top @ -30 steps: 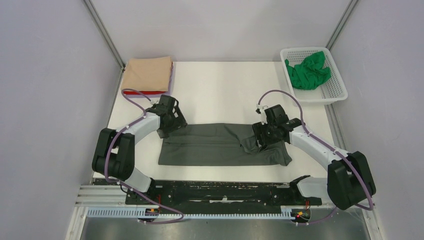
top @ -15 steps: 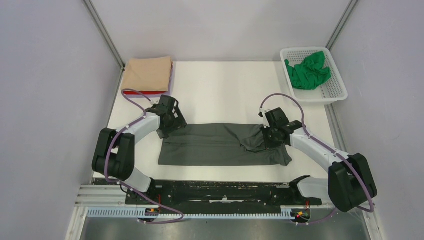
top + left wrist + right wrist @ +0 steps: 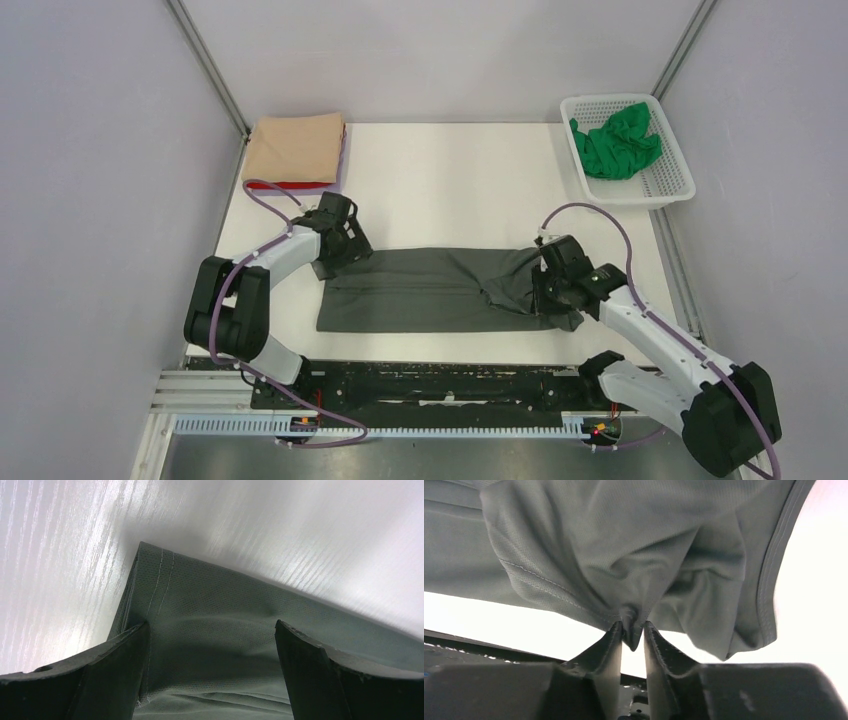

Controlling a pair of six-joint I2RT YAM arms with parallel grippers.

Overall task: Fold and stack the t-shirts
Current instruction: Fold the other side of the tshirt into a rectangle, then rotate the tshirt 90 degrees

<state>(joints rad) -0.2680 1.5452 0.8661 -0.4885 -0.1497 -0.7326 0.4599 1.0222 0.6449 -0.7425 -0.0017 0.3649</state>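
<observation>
Far-left corner of the table: you've got a tan tee folded square, lying on a red tee. Only a thin red strip shows at the stack's near edge.

Just near of that stack, your L gripper sits at the far-left corner of the grey tee. In the wrist view the jaws are spread wide, w/ both fingers low over the cloth and the stitched hem corner btwn them. Nothing is gripped. You can't tell if the tips touch the fabric.

The grey tee lies across the near-middle of the table as a long band running L to R. It's flat on the left and centre, rumpled at the right end.

At that right end, your R gripper is clamped on the grey tee. In the wrist view its fingers are nearly together w/ a pinch of fabric btwn the tips. The cloth gathers in folds toward the pinch, w/ a hem edge curving down the right side.

Far-right corner: the basket holds a green tee, crumpled, well apart from the grey one.
</observation>
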